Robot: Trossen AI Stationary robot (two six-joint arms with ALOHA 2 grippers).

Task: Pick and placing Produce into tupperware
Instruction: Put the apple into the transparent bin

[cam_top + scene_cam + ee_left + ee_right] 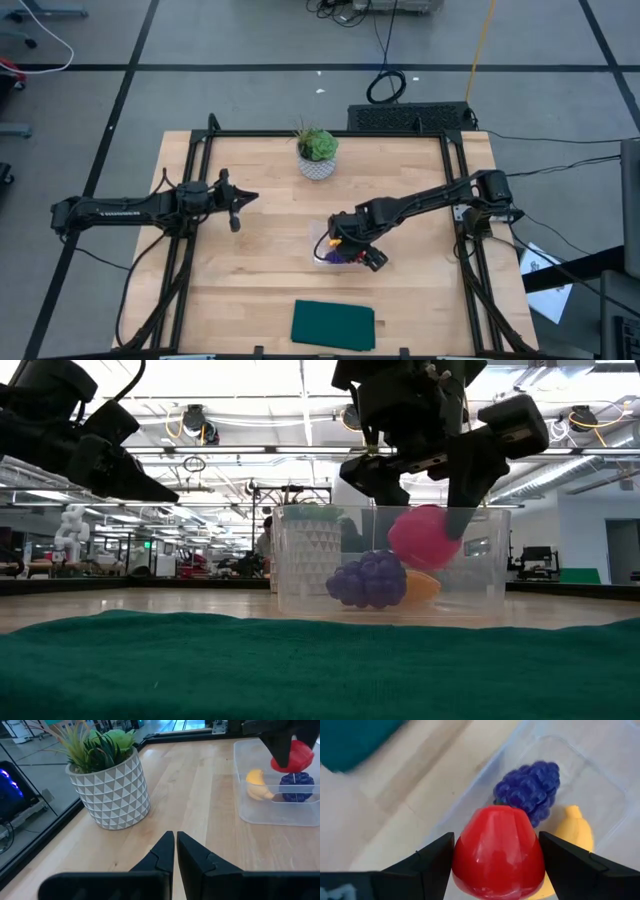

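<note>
The clear tupperware (300, 560) stands on the wooden table near its middle. Inside it lie a purple grape bunch (368, 580) and a yellow banana (422, 587). My right gripper (497, 845) reaches down into the tupperware (322, 240), shut on a red fruit (425, 536), which is inside the walls, just above the banana (572, 835) and beside the grapes (530, 790). My left gripper (175, 840) waits shut over the table's left part (238, 205), holding nothing. My right gripper pinches the red fruit's two opposite sides (462, 855) between its two fingers. The fingers come steeply from above, slanting from the table's right. The fruit sits inside the tupperware's walls, above its floor; whether it touches the banana below, I cannot tell.
A potted plant in a white patterned pot (318, 152) stands at the table's far middle. A dark green cloth (333, 325) lies flat at the near edge. Black frame rails (190, 200) run along the table's left and right sides.
</note>
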